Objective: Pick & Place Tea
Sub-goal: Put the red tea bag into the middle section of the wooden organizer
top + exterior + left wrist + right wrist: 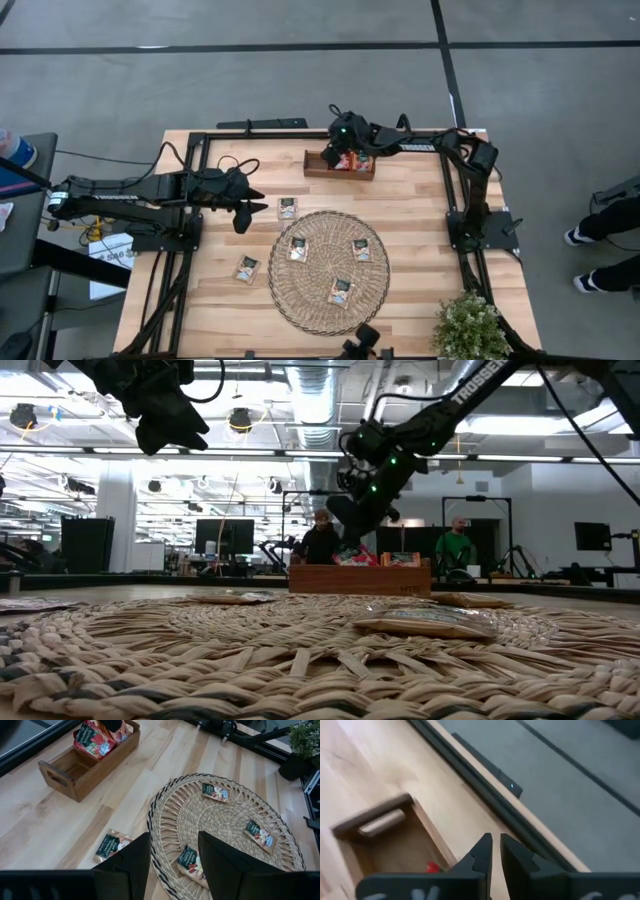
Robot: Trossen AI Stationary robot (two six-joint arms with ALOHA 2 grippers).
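Several red-orange tea sachets [92, 740] stand upright in the right end of the wooden tray [340, 172] at the table's far side. My right gripper [496, 849] hovers over the tray's middle [333, 155], slanting down, its fingers almost together with nothing between them. Three cream sachets [298, 249] [361, 250] [340, 291] lie flat on the round woven mat [325, 225]. Two more [288, 208] [247, 269] lie on the bare wood left of it. My left gripper [243, 215] waits open above the table, left of the mat.
A potted plant [468, 325] stands at the near right corner. A black bar [262, 124] lies along the far edge. Bare wood shows right of the mat and between mat and tray. People stand in the room behind [320, 540]; someone's shoes [590, 235] show beyond the right edge.
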